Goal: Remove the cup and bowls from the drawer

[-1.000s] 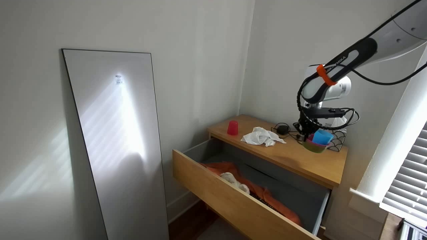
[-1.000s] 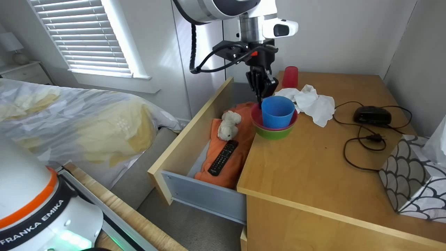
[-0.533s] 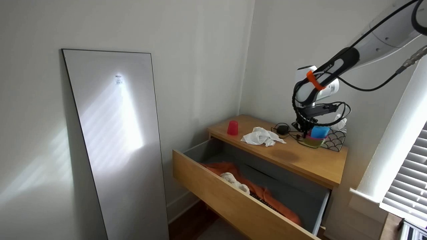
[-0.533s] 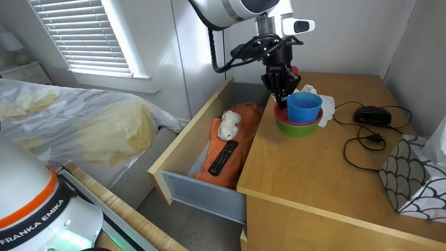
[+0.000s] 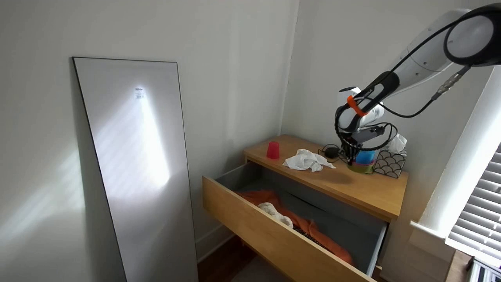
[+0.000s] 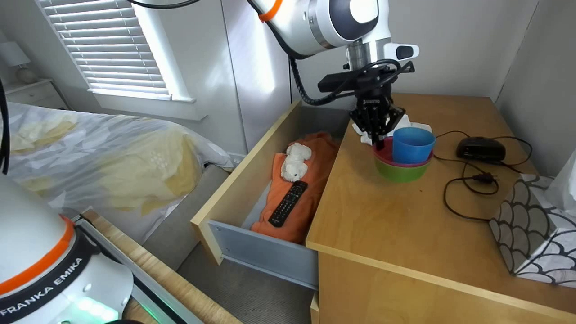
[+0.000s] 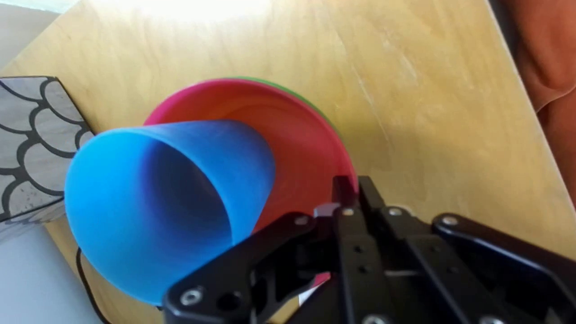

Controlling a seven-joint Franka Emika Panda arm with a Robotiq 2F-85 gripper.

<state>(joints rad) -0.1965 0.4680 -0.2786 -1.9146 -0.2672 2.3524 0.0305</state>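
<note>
Over the tabletop [image 6: 427,243], the pink bowl [image 7: 306,157] is pinched at the rim by the hand [image 7: 356,186], blue cup [image 6: 410,148] inside, green bowl [image 6: 402,173] beneath; slow, level lowering is advised before release.

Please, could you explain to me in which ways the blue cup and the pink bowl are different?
The blue cup is narrower; the pink bowl is wider. The blue cup stands inside the pink bowl, while the pink bowl itself sits in the green bowl. The gripper is closed on the pink bowl's rim, but does not hold the blue cup. Both are round and open at the top.
</note>
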